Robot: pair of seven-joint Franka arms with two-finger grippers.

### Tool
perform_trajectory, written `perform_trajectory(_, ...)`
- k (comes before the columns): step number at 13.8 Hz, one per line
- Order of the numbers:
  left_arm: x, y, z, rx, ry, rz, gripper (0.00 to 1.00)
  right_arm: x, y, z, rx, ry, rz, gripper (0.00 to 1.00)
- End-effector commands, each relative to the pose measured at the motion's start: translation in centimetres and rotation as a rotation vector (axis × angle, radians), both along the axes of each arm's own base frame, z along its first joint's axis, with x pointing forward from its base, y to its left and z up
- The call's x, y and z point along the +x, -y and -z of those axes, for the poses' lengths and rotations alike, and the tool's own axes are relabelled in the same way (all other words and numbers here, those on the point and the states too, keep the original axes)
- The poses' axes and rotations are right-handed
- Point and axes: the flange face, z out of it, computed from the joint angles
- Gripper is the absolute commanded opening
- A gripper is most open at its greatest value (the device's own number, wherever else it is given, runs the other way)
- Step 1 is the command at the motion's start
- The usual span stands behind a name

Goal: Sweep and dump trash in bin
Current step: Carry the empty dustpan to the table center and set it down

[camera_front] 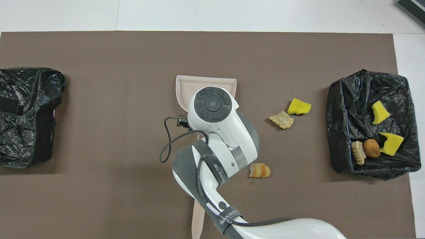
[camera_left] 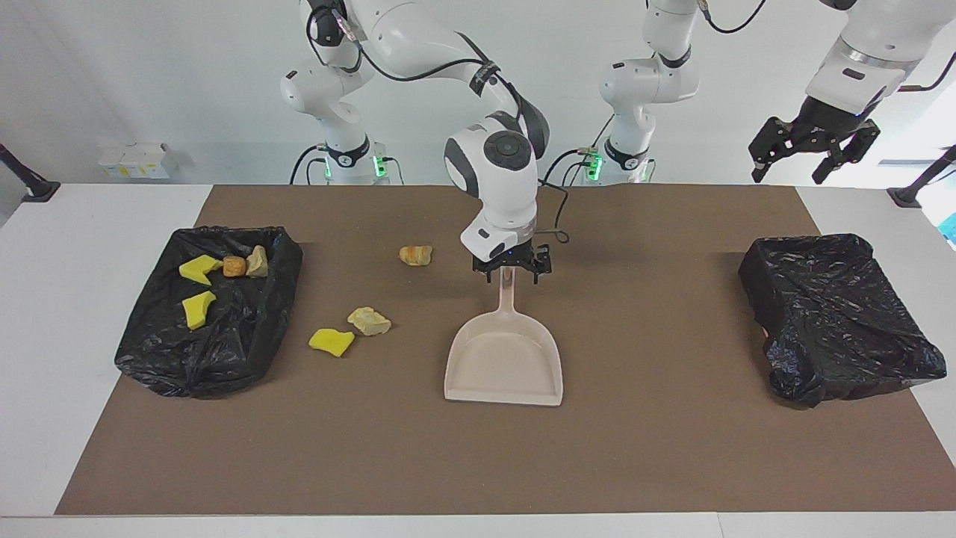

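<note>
Facing view: the right gripper (camera_left: 511,270) sits over the top of the dustpan (camera_left: 504,362) handle with its fingers spread to either side of it, not clamping it. The beige dustpan lies flat on the brown mat (camera_left: 478,463) in the middle of the counter, mouth pointing away from the robots. The left gripper (camera_left: 810,153) hangs open in the air, waiting above the left arm's end of the counter, over the closed black bag (camera_left: 836,314).

Three scraps of the trash lie on the mat toward the right arm's end: a yellow chunk (camera_left: 331,341) touching a tan lump (camera_left: 369,320), and an orange-tan lump (camera_left: 415,255) nearer to the robots. Four more lie in the open bin (camera_left: 216,351): two yellow chunks (camera_left: 199,288) and two tan lumps (camera_left: 246,264).

Overhead, the brush (camera_front: 198,222) handle shows near the robots' edge, partly hidden by the right arm.
</note>
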Motion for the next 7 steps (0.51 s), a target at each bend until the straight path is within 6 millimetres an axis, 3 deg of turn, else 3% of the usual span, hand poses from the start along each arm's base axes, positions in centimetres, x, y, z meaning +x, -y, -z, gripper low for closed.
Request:
perform_trajectory(1, -0.7, 0.2, -0.1, 0.017, 0.000, 0.014, 1.00, 1.0, 4.9, -4.2, 0.044, -0.011, 0.031, 1.00)
perform_trajectory(7, -0.6, -0.4, -0.3, 0.017, 0.009, -0.005, 1.00, 4.7, 17.7, -9.3, 0.052, 0.028, -0.138, 1.00)
